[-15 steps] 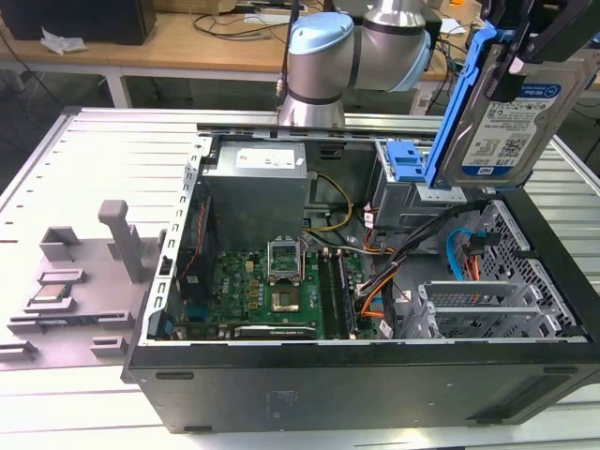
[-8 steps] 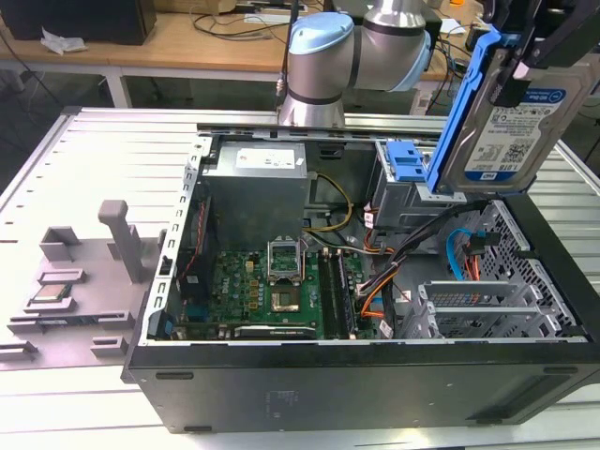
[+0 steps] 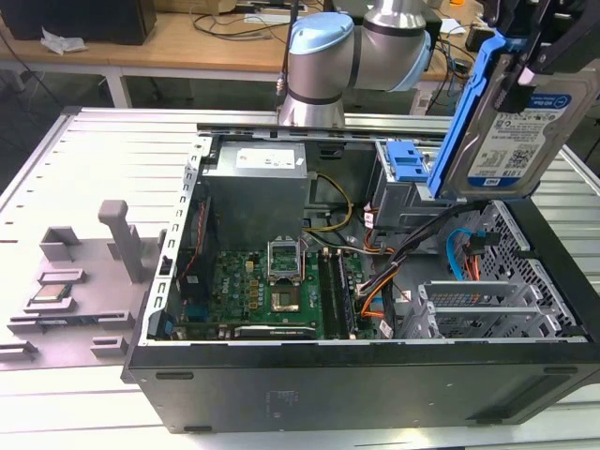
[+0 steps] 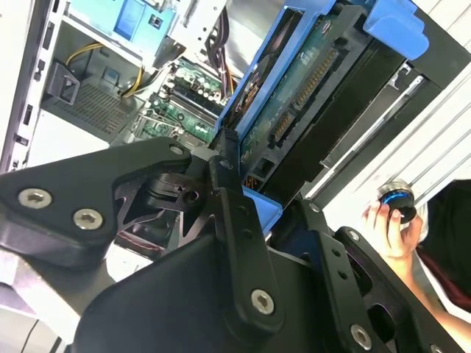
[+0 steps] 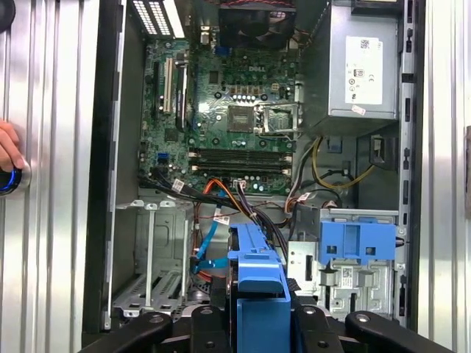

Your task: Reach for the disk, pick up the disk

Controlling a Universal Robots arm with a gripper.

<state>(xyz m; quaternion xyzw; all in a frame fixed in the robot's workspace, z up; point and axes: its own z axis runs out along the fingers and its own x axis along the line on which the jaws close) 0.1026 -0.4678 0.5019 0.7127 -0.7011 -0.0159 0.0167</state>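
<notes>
The black fingers pinch the disk by its blue bracket, holding it tilted in the air above the open computer case, which lies on the slatted table.

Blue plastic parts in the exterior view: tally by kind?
Bracket on the disk held up by the gripper: 1
Latch in the computer case: 1
Blue cable: 1
Total: 3
</notes>
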